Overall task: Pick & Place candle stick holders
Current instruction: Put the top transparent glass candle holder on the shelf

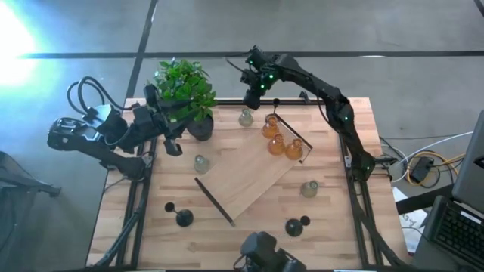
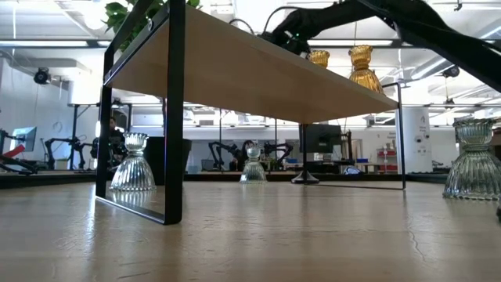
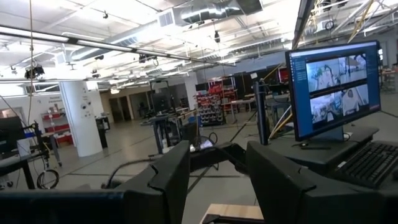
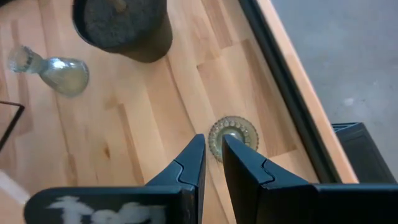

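Observation:
Three amber holders (image 1: 278, 140) stand on the tilted wooden shelf (image 1: 242, 177) at mid-table; two show in the low view (image 2: 364, 66). Pale green-grey holders (image 1: 200, 162) stand on the table at the far side (image 1: 246, 117), left of the shelf and at the right (image 1: 308, 189). Black holders stand near the front left (image 1: 184, 219), the front right (image 1: 295, 227) and the far edge (image 1: 276, 102). My right gripper (image 1: 253, 97) hovers above the far pale holder (image 4: 233, 138), pointing down, its fingers (image 4: 213, 146) nearly together and empty. My left gripper (image 1: 172, 146) waits at the table's left, open (image 3: 217, 168).
A black pot with a green plant (image 1: 187, 94) stands at the far left, close to both grippers. The shelf's black metal legs (image 2: 174, 110) rise from the table. A monitor and keyboard (image 3: 336, 87) stand beyond the table's right edge.

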Robot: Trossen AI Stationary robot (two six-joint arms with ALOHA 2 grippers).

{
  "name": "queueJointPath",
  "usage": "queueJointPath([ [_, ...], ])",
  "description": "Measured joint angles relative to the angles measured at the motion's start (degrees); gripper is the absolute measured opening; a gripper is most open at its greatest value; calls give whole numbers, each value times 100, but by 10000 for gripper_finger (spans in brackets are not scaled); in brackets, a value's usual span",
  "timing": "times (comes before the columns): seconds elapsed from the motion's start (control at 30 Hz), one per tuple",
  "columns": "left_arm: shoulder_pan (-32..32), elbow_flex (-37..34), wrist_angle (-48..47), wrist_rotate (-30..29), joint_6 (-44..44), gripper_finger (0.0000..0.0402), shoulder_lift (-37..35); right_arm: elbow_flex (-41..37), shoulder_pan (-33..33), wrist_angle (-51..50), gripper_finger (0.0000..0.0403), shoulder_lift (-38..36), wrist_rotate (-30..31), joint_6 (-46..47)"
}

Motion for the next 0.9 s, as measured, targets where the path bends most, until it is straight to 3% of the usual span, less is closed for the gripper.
queueJointPath([
  [0.47, 0, 0, -126, 1, -7, 163, 0, -2, 23, -78, 55, 308, 726, 197],
  [0.9, 9, 0, -238, -20, 57, 163, 2, -2, 105, -187, 164, 565, 732, 368],
])
